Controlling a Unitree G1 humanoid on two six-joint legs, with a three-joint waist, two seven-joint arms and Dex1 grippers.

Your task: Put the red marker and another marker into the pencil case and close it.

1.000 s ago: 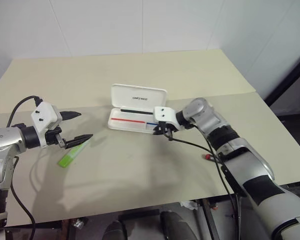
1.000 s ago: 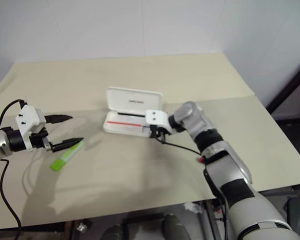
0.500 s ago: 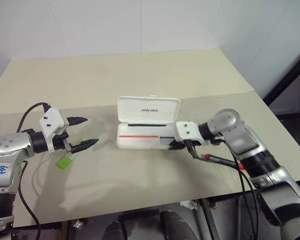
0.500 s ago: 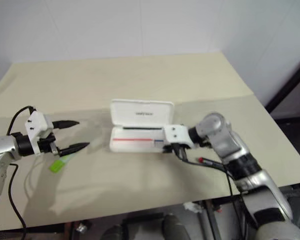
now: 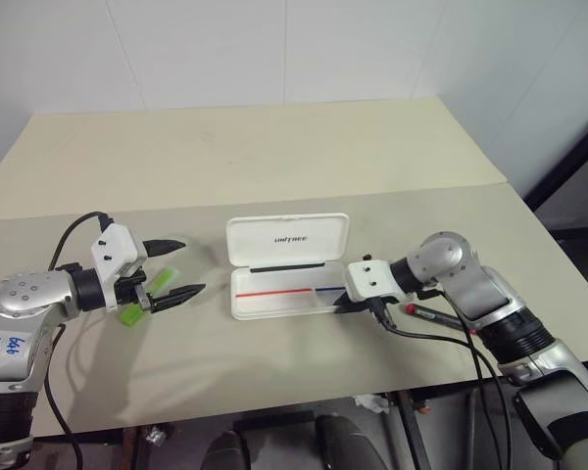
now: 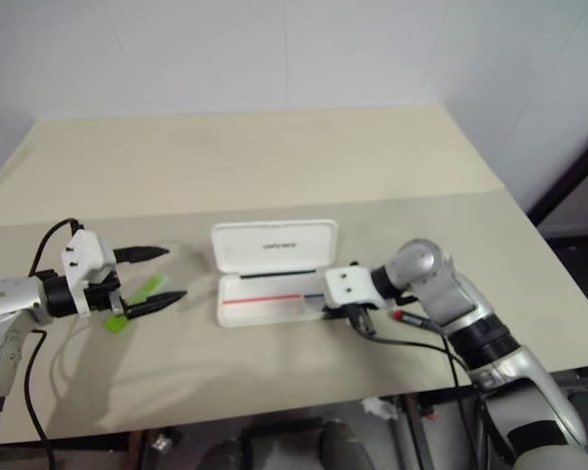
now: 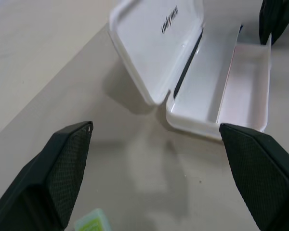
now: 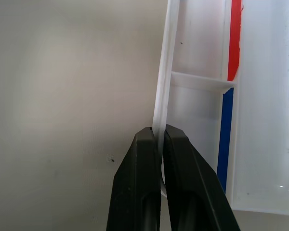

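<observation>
Currently we hold: right gripper (image 8: 156,139) pinched shut on the front wall of the empty, open pencil case (image 5: 284,299); left gripper (image 5: 181,267) spread over the green highlighter (image 5: 140,302); red marker (image 5: 433,314) beside the right arm on the surface (image 5: 274,166). Risk, in our judgement: a slip jolting the case.

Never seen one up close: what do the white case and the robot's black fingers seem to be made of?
The pencil case looks like hard, smooth, glossy white plastic: thin stiff walls, moulded rounded corners. The left gripper's fingers look like matt black plastic or rubber with a fine gridded grip texture; which one is unclear.
</observation>
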